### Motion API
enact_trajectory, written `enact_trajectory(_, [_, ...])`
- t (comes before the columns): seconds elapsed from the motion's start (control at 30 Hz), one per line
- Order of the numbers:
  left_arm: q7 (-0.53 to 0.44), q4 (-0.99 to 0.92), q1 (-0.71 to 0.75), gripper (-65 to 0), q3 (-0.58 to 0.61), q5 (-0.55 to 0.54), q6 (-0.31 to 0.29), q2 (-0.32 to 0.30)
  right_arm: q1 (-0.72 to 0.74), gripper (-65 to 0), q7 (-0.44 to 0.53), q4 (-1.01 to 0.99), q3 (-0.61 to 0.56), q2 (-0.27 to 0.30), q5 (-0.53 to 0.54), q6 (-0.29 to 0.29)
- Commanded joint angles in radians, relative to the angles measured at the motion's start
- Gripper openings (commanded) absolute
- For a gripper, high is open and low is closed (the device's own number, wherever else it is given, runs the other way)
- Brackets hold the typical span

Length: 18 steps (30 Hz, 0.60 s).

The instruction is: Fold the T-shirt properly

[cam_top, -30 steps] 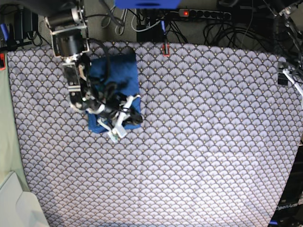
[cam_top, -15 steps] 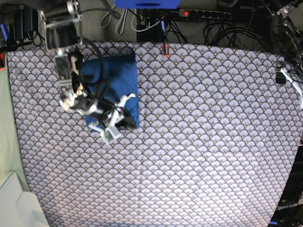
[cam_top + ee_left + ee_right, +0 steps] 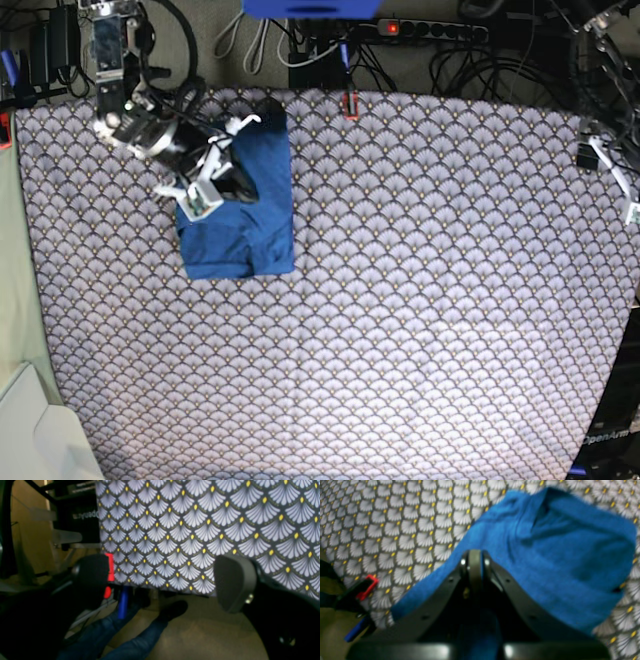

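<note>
T-shirt (image 3: 238,215) folded compact, tabletop (image 3: 420,300) ten o'clock. Right pincer (image 3: 232,180) pressed together, empty: lift clear without snagging. Left pincer (image 3: 160,580) spread, parked three o'clock.

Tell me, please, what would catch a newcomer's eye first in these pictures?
The bright blue T-shirt, folded into a compact rectangle, stands out near the far left corner of the scallop-patterned table cover in the base view. The right gripper hovers over its far end with jaws shut, holding nothing. The left gripper hangs open at the table's opposite edge, far from the shirt.
</note>
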Motion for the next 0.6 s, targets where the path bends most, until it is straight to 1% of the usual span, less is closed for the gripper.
enact_trajectory(0.0, [-0.01, 0.014, -0.005, 0.0, -0.005, 0.006, 0.005, -0.02, -0.011, -64.7, 0.041, -0.002, 0.004, 0.002, 0.019, 0.006])
enact_trajectory(0.13, [-0.012, 0.013, 0.032, 0.0, -0.005, 0.002, 0.005, -0.02, -0.036, -64.7, 0.116, -0.093, 0.002, -0.001, 0.018, 0.006])
enact_trajectory(0.2, [-0.012, 0.013, 0.046, 0.0, -0.005, 0.003, 0.005, -0.018, -0.031, -64.7, 0.143, -0.16, 0.004, -0.013, 0.016, 0.006])
enact_trajectory(0.3, [-0.013, 0.013, 0.078, 0.0, -0.005, 0.0, 0.005, -0.018, -0.036, -64.7, 0.185, -0.198, 0.004, -0.01, 0.018, 0.006])
enact_trajectory(0.37, [-0.018, 0.013, 0.097, 0.0, -0.005, 0.0, 0.005, -0.017, -0.042, -64.7, 0.199, -0.189, 0.004, -0.009, 0.019, 0.006])
enact_trajectory(0.43, [-0.062, 0.011, 0.123, 0.0, -0.005, -0.002, 0.005, -0.014, -0.063, -64.7, 0.199, -0.139, 0.01, -0.007, 0.019, 0.006])
enact_trajectory(0.57, [-0.144, 0.013, 0.186, 0.0, -0.005, 0.003, 0.005, 0.031, -0.137, -64.7, 0.197, 0.044, 0.065, -0.01, 0.019, 0.006])
